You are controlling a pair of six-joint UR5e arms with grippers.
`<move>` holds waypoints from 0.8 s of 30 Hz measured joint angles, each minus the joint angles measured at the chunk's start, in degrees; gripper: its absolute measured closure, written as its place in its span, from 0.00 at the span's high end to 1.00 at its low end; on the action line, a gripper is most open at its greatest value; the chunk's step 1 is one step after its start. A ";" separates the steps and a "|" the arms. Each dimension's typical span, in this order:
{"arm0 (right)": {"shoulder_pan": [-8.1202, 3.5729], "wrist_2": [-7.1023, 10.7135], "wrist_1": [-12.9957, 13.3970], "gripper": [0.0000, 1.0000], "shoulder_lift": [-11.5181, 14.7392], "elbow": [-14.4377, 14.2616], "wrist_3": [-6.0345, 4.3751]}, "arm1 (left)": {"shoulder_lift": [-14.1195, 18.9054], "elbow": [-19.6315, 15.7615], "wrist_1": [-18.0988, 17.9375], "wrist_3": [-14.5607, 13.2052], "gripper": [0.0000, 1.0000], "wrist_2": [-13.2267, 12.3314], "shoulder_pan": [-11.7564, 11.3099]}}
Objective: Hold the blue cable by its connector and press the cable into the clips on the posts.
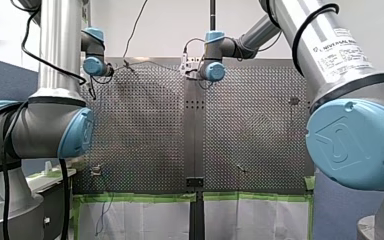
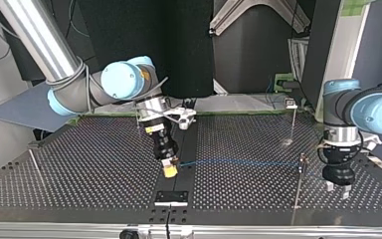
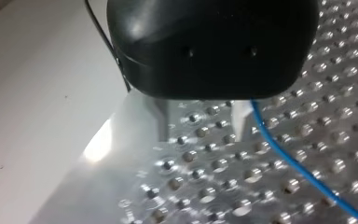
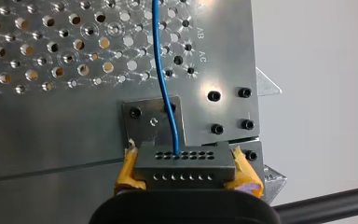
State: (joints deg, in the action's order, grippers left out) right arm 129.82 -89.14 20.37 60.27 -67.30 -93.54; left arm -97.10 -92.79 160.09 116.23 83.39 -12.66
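In the top view my right gripper (image 2: 169,171) hovers low over the table's middle strip, its yellow pads shut on the cable's connector. The right wrist view shows that connector (image 4: 182,163) as a grey block with rows of holes, clamped between the pads (image 4: 127,168), with the blue cable (image 4: 161,70) running away from it over the plate. The blue cable (image 2: 238,162) stretches across to a thin post (image 2: 301,160); whether it sits in the clip there I cannot tell. My left gripper (image 2: 339,188) hangs just past that post. Its metal fingers (image 3: 161,123) stand open and empty, with the cable (image 3: 298,163) beside one finger.
More thin posts stand on the perforated table (image 2: 79,164): one further back at the top view's right (image 2: 293,117), one near its left edge (image 2: 35,167). A small black plate (image 2: 171,196) is bolted at the near edge under my right gripper.
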 joint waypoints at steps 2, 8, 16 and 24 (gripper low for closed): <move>0.06 -0.03 -0.06 0.00 0.00 0.00 0.01 | -0.01 -0.73 -0.06 0.90 1.00 -0.76 -0.07; 0.17 -0.08 -0.13 0.00 0.01 0.00 0.04 | 0.02 -2.37 0.87 2.73 1.00 -0.39 -0.11; 0.28 -0.13 -0.50 0.00 0.03 0.00 0.09 | 1.62 -3.13 5.32 0.59 1.00 -0.33 0.41; 0.30 -0.24 -0.58 0.00 0.07 0.50 0.09 | 6.02 -6.05 9.92 0.08 1.00 -2.17 0.05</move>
State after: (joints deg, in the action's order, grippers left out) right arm 130.12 -89.37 19.79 60.34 -66.79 -93.45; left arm -91.08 -98.85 170.01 116.31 81.22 -12.62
